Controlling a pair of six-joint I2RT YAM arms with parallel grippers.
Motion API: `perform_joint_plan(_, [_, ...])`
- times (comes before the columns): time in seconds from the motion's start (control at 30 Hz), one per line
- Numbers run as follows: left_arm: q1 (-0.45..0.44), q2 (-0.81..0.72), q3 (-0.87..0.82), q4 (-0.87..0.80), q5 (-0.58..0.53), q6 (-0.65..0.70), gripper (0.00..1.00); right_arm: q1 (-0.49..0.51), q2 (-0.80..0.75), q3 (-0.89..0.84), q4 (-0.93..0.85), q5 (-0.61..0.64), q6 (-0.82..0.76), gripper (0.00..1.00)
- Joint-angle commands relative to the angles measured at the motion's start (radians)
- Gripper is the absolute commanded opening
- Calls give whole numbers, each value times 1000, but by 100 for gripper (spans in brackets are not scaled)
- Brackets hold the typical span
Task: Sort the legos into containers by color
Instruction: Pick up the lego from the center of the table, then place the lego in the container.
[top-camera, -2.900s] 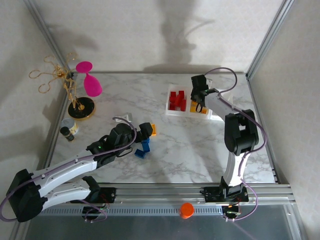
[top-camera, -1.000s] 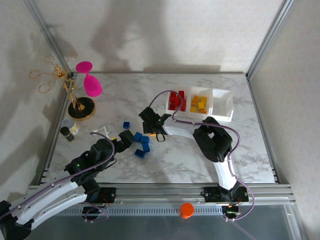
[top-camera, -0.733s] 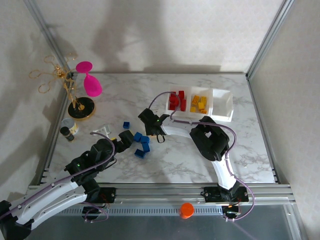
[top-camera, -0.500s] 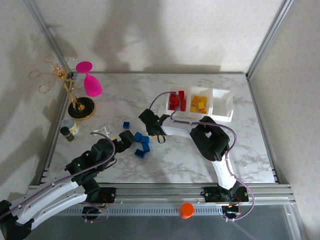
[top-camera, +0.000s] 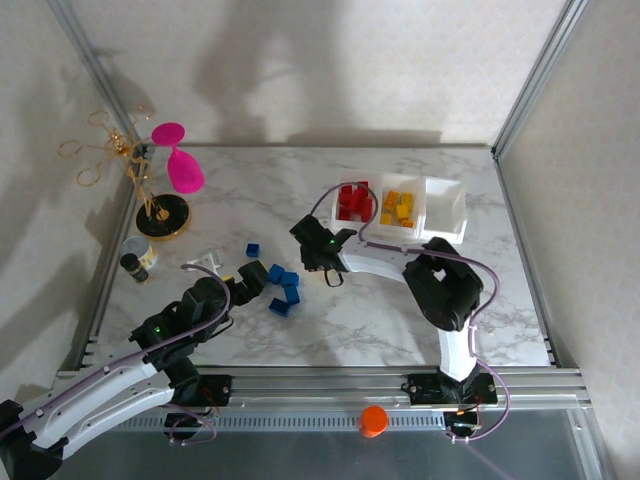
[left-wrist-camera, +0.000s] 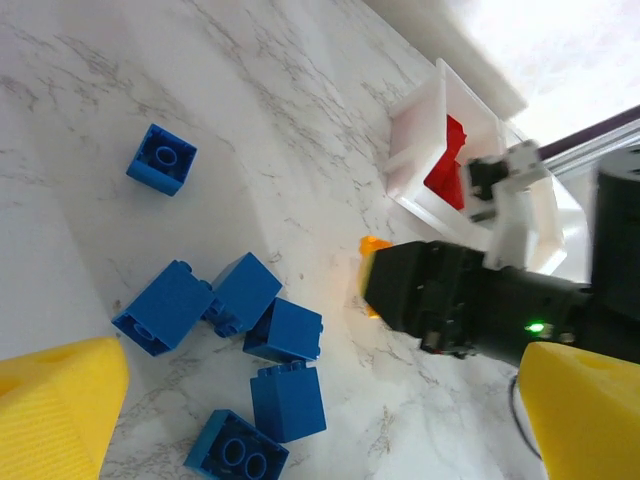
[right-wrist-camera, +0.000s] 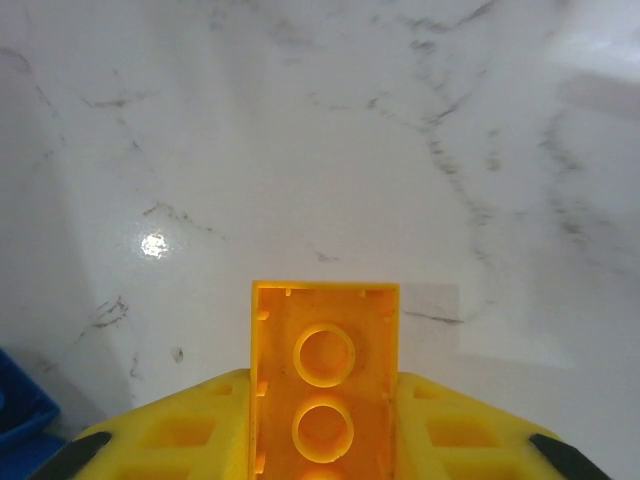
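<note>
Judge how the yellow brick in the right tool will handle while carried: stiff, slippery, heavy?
The yellow brick looks rigid: its edges are straight in the right tool's grip. Probably light, since its underside is hollow. Its smooth plastic is pinched at one end only, so it might pivot or slip.

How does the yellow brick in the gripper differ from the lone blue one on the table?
The yellow brick is clamped in the right gripper; the lone blue brick lies free on the table. The yellow brick looks oblong, the lone blue brick squarish. Both are glossy plastic.
</note>
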Motion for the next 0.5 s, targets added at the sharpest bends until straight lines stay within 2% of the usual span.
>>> perform_joint_plan(0.0, [9,7,1,38,35,-7,100,-38,-123,-49,-25,18,8,27])
perform_joint_plan(0.27, [8,170,62,144,108,34,100,-194,-295,-139,-37,38,-3,27])
perform_joint_plan(0.47, [8,317,121,219,158,54,100,-358,-318,-150,10,55,-44,28])
